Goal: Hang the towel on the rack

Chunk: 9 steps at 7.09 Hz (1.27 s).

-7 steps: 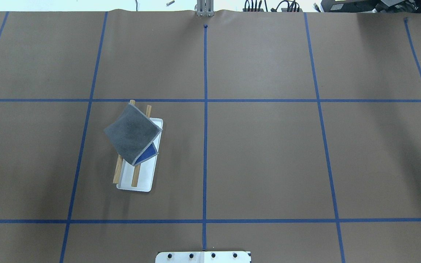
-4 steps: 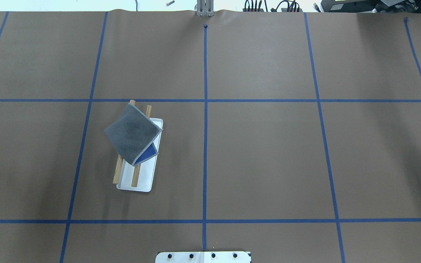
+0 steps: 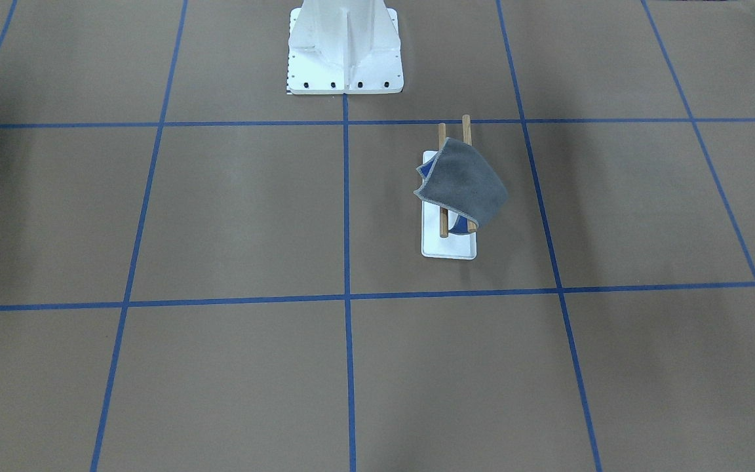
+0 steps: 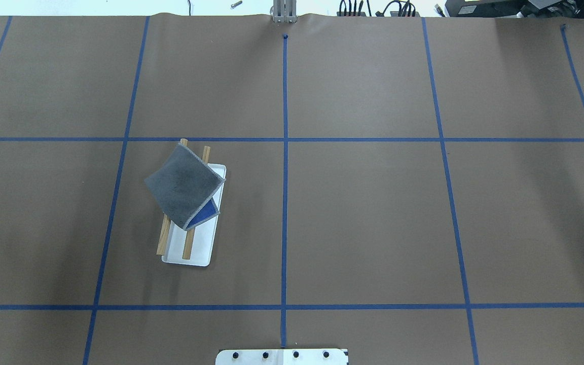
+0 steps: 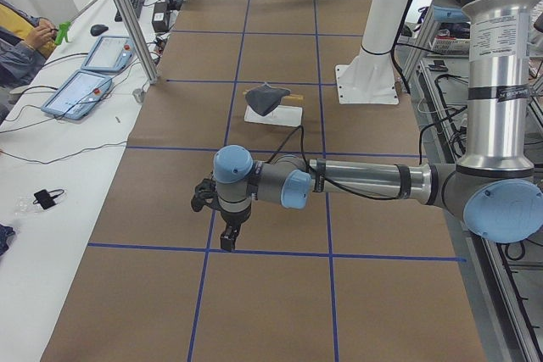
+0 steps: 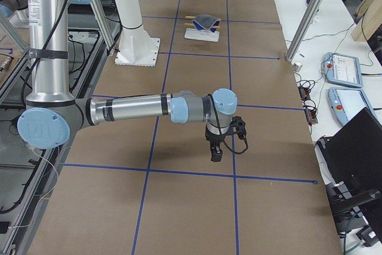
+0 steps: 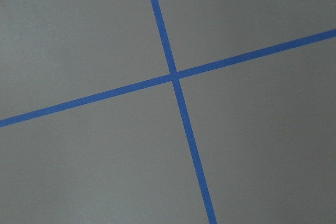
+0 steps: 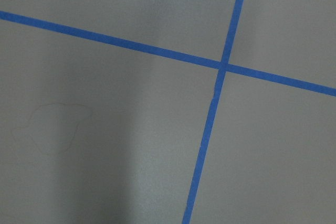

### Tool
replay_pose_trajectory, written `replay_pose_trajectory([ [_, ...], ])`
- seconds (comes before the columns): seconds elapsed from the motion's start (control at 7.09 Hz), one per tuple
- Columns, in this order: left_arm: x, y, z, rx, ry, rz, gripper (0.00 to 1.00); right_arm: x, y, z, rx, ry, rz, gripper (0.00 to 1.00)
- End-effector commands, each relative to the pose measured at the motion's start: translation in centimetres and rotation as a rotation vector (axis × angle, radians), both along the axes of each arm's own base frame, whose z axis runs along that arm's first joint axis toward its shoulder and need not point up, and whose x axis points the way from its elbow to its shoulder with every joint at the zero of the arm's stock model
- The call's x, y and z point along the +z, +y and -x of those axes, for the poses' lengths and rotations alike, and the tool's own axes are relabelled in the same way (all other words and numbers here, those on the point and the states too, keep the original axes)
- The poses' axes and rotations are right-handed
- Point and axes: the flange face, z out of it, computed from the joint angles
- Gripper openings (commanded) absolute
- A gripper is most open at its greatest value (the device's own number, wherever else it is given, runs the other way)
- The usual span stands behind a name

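The grey towel (image 4: 183, 185) lies draped askew over the rack's two wooden rods (image 4: 188, 246), a blue corner of its reverse side showing at its lower edge. The rack's white base (image 4: 202, 253) stands left of the table's centre. The towel also shows in the front-facing view (image 3: 464, 183), the left view (image 5: 265, 97) and the right view (image 6: 206, 22). My left gripper (image 5: 227, 239) hangs over the table far from the rack, seen only in the left view; I cannot tell if it is open. My right gripper (image 6: 215, 153) shows in the right view and at the top edge of the left view; I cannot tell its state.
Brown paper with a blue tape grid (image 4: 285, 203) covers the table. The robot's white pedestal (image 3: 345, 46) stands at the table's edge. Tablets and cables (image 5: 85, 82) lie on a side bench by a metal post (image 5: 127, 14). Both wrist views show only paper and tape crossings.
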Motion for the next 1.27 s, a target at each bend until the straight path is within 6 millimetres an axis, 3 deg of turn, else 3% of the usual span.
replay_pose_trajectory([
  [0.0, 0.2, 0.6, 0.1, 0.000, 0.002, 0.002, 0.98, -0.7, -0.7, 0.1, 0.001, -0.007, -0.011, 1.00],
  [0.14, 1.5, 1.3, 0.1, 0.005, 0.001, 0.025, 0.98, -1.1, -0.6, 0.3, -0.002, -0.029, -0.014, 1.00],
  [0.28, 1.4, 0.7, -0.2, 0.008, 0.000, 0.018, 0.98, -0.7, -0.6, 0.5, -0.003, -0.052, 0.000, 1.00],
  [0.85, 1.0, 0.9, -0.5, 0.017, 0.048, 0.020, 0.98, -1.6, 0.2, 0.9, -0.008, -0.145, 0.006, 1.00],
  [1.13, 1.0, 0.8, -0.5, 0.018, 0.047, 0.019, 0.98, -1.8, 0.8, 0.2, 0.001, -0.106, -0.011, 1.00],
])
